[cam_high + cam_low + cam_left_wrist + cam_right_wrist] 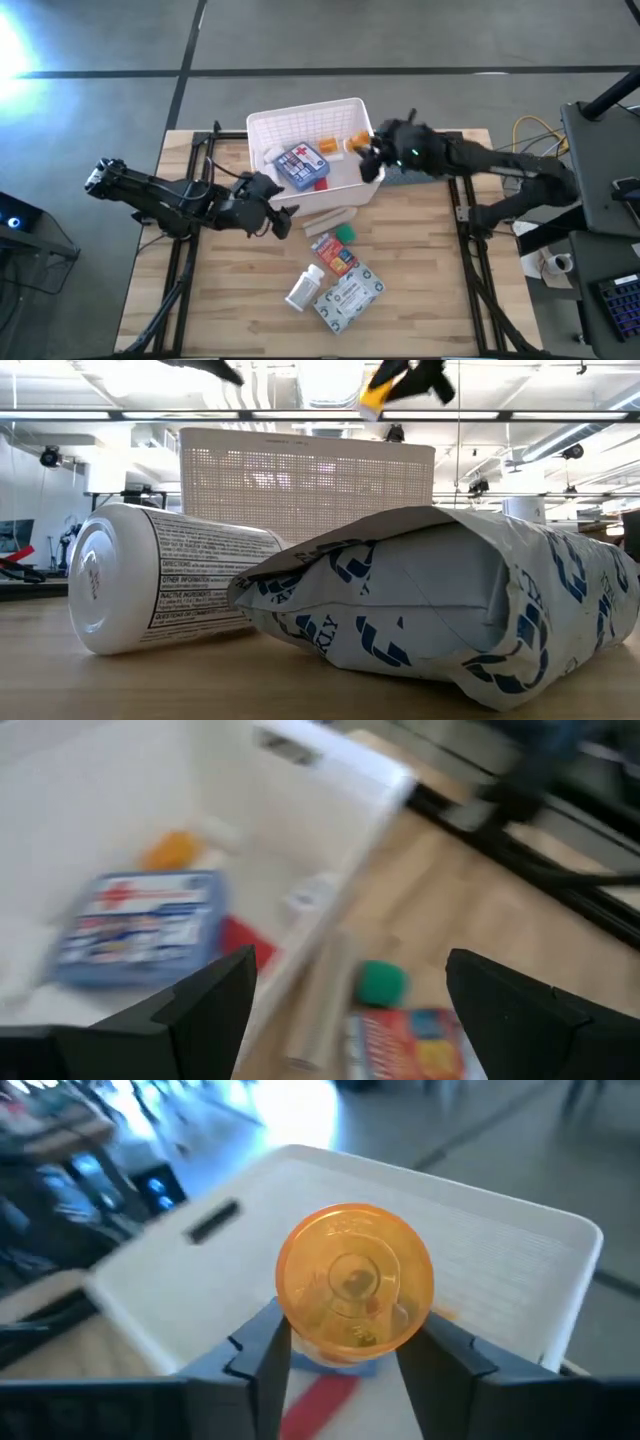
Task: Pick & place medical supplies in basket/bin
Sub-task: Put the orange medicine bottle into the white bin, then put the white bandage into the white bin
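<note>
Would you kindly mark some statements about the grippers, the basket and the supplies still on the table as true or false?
1. The right gripper holds an orange bottle above the white basket. True.
2. The left gripper is clamped on the green piece. False: its fingers are open and empty, with the green piece lying on the table ahead of them.
3. The blue-white first-aid box lies inside the basket. True.
4. The white pill bottle stands upright in the basket. False: it lies on its side on the wooden table, beside the blue-patterned white packet.
</note>
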`<action>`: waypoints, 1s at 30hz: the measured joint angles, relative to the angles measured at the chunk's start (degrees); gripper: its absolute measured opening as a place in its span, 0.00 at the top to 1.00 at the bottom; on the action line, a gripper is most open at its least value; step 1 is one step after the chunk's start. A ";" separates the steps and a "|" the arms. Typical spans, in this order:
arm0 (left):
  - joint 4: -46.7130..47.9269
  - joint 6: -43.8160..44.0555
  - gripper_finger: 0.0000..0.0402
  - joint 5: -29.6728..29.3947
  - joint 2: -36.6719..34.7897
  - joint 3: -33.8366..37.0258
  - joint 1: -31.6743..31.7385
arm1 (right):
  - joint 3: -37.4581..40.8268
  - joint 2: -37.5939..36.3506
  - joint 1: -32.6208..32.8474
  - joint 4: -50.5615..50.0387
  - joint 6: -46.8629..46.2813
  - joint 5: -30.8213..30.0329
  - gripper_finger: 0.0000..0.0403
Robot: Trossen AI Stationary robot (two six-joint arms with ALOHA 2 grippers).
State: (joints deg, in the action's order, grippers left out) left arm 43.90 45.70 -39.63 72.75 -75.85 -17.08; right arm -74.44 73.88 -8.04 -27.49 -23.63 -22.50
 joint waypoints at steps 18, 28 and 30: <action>-6.19 5.54 0.24 12.44 0.02 9.89 -0.24 | -24.01 13.21 1.92 -19.95 13.47 -2.40 0.22; -27.42 -0.62 0.24 13.35 -0.21 25.77 -1.40 | -20.90 8.18 9.36 -32.09 10.24 -17.03 0.20; -30.16 -2.78 0.24 13.90 0.23 27.28 -1.40 | -19.62 7.59 10.04 -32.27 8.00 -17.11 0.20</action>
State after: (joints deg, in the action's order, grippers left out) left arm 13.74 42.92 -25.73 72.99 -48.57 -18.48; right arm -94.07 81.48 2.00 -59.75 -15.63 -39.61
